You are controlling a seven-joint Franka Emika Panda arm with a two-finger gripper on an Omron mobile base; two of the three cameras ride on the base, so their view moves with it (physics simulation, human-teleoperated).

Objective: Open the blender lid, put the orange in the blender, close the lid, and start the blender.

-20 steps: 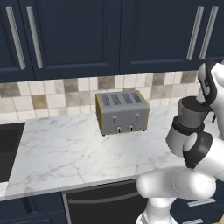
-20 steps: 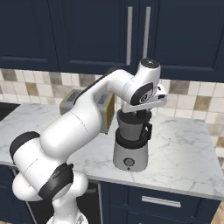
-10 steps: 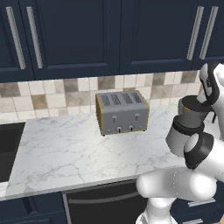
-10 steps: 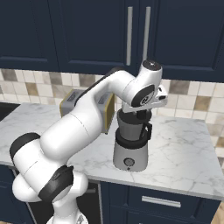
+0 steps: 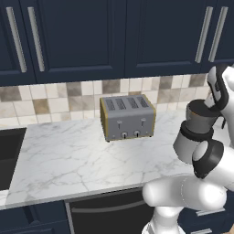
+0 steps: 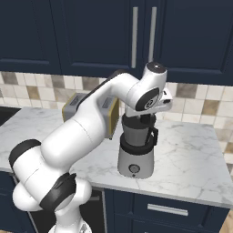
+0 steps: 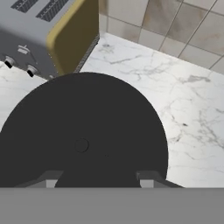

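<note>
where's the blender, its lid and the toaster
blender [image 6: 135, 159] right base view, on the silver-grey base above the knob
blender lid [image 7: 83, 131] hand view, on the flat black top above the centre
toaster [image 5: 127, 125] left base view, on the front face

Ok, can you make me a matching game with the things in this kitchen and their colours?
Things:
1. toaster
2. blender lid
3. counter
4. cupboard doors

Colours:
A. white marble
B. black
C. dark blue
D. silver with yellowish sides

Pairs: 1-D, 2-B, 3-A, 4-C
</note>
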